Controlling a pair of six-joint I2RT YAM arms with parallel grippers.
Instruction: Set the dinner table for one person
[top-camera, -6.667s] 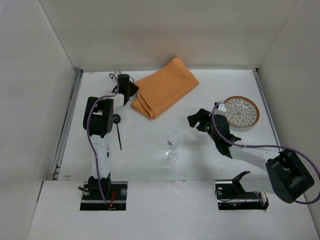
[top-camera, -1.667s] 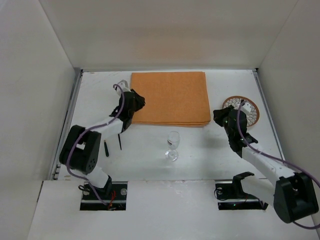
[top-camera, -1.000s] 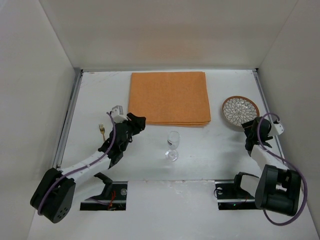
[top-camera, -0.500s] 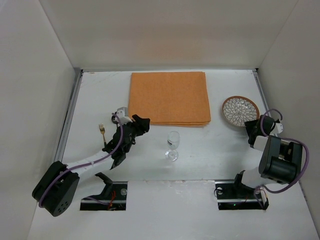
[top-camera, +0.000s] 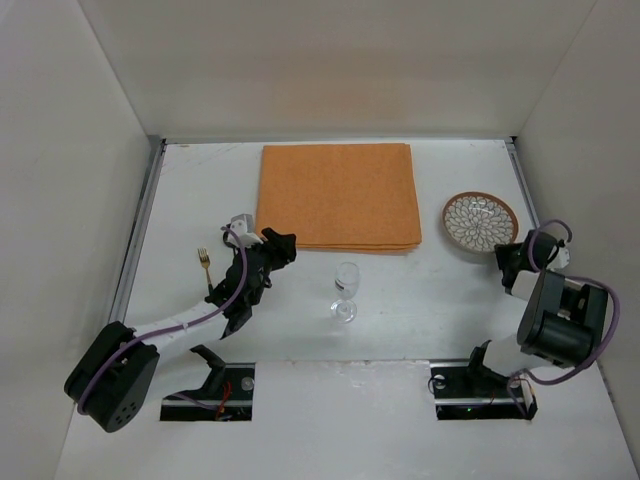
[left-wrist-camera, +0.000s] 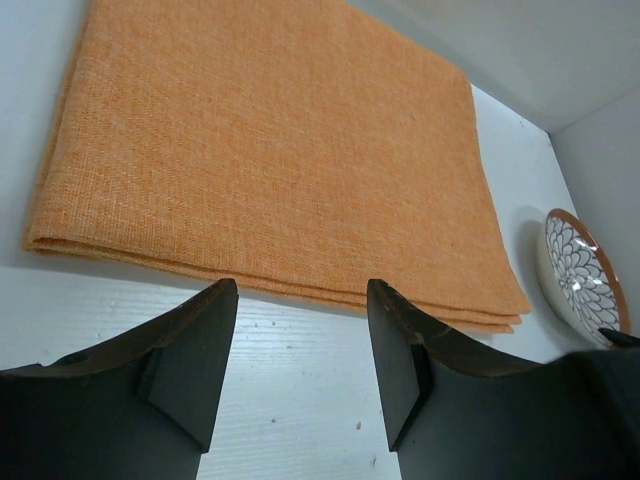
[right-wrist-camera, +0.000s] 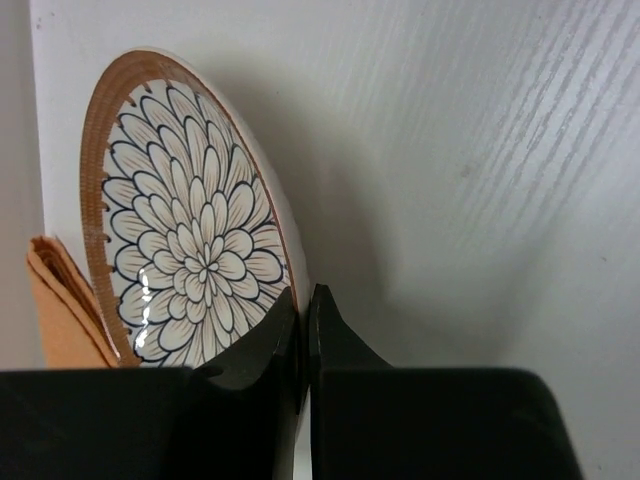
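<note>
Table (top-camera: 440, 290): white top, spans floor of walled bay, arm bases at near edge. Orange cloth mat (top-camera: 338, 195) flat at far centre. Wine glass (top-camera: 346, 285) upright near mat's near edge, not touching it. Patterned plate (top-camera: 481, 222) right of mat, apart from it. Small gold fork (top-camera: 204, 264) on left side, beside left arm. Left pincer (left-wrist-camera: 300, 290) released, fingers apart, nothing between, low by mat's near-left corner. Right pincer (right-wrist-camera: 303, 300) clenched on plate's near rim.
</note>
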